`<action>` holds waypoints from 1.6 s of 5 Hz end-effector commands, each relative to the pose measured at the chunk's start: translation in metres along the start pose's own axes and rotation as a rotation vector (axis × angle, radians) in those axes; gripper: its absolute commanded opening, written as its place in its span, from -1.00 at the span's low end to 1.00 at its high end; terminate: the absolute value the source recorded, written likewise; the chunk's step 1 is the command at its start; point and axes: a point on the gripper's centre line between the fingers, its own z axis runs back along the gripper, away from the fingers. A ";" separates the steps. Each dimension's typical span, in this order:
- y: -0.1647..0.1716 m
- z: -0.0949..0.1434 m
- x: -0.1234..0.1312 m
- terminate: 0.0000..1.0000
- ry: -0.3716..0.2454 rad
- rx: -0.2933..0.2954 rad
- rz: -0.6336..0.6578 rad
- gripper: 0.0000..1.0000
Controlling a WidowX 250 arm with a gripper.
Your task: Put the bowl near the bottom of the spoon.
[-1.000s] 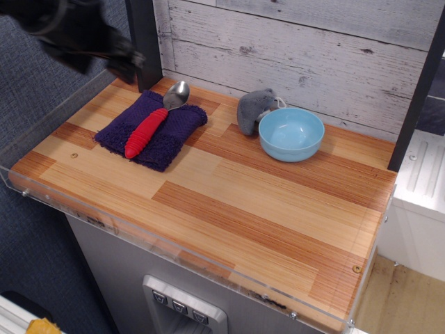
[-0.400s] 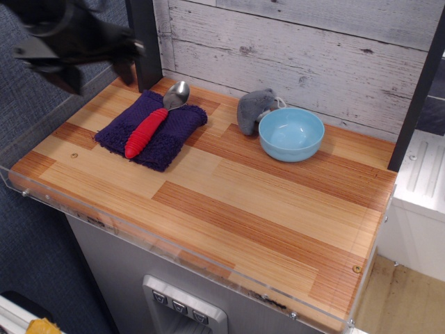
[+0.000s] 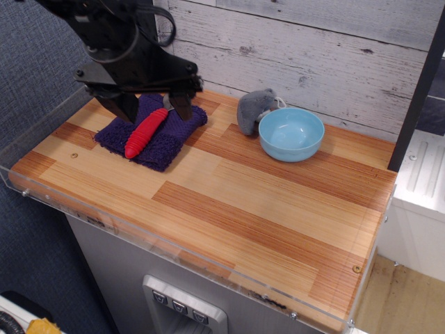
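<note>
The black gripper [image 3: 151, 104], fingers apart and empty, hangs over the red-handled silver spoon [image 3: 147, 132]. The round light-blue bowl [image 3: 291, 133] sits well right of the spoon; approach its rim squarely from above.

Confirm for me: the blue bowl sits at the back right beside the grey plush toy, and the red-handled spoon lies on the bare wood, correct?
Not quite. The spoon lies on the purple knitted cloth, not on bare wood, as the observation.image view shows. The rest holds: the blue bowl sits at the back right beside the grey plush toy.
</note>
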 end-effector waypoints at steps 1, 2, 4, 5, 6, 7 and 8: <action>-0.023 -0.012 0.002 -1.00 -0.007 0.104 0.199 1.00; -0.036 -0.015 0.013 -1.00 -0.031 0.172 0.338 1.00; -0.042 -0.042 0.030 -1.00 -0.023 0.269 0.501 1.00; -0.042 -0.062 0.031 -1.00 0.013 0.260 0.506 1.00; -0.050 -0.081 0.030 -1.00 0.064 0.210 0.450 1.00; -0.064 -0.094 0.026 -1.00 0.103 0.167 0.392 1.00; -0.072 -0.100 0.021 -1.00 0.130 0.139 0.367 1.00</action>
